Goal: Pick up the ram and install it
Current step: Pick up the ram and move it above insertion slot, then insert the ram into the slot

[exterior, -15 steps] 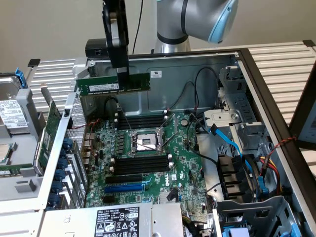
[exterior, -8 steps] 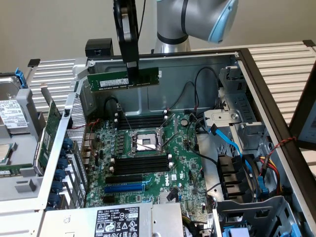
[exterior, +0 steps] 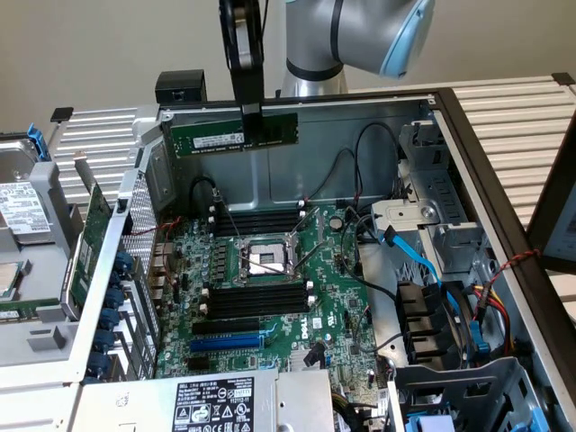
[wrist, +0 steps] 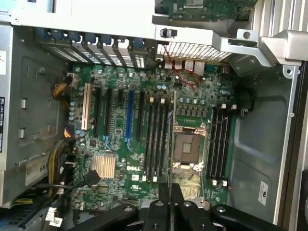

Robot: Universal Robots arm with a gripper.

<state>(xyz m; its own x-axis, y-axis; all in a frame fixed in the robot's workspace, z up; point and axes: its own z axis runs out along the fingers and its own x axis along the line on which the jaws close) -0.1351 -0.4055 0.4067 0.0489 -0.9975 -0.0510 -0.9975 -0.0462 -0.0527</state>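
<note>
The gripper [exterior: 251, 117] is nearly closed, clamping the ram [exterior: 209, 137] at its upper edge. The ram hangs level, clear above the motherboard [exterior: 328, 297] in the open case [exterior: 360, 101].

At the back you've got a plain beige wall [exterior: 90, 45] — softly, evenly lit — and a pale ribbed tabletop [exterior: 522, 117] showing at the exterior view's right and left.
</note>
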